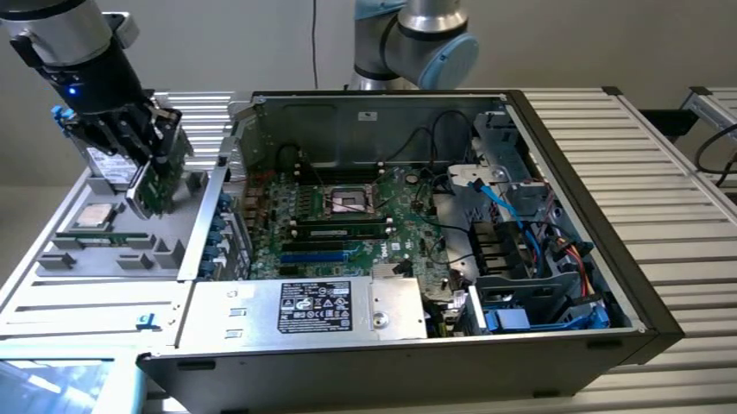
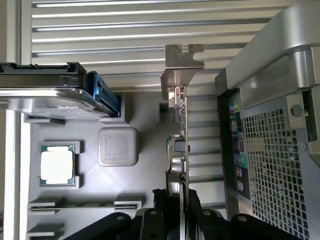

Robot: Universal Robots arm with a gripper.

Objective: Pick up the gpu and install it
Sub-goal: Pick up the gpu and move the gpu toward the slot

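Note:
The gpu is a green card hanging on edge above the grey parts tray at the exterior view's left, lifted off the tray. My gripper is shut on it, black fingers clamped on both faces. In the wrist view the gpu appears edge-on, its silver bracket at the end away from my gripper. A black finger presses one face of the card. The card hangs just outside the open computer case, next to its perforated rear wall.
The case lies open with the motherboard exposed and a power supply at its near side. Cables and drive bays crowd the exterior view's right. On the tray sit a processor chip, a metal drive and a memory stick.

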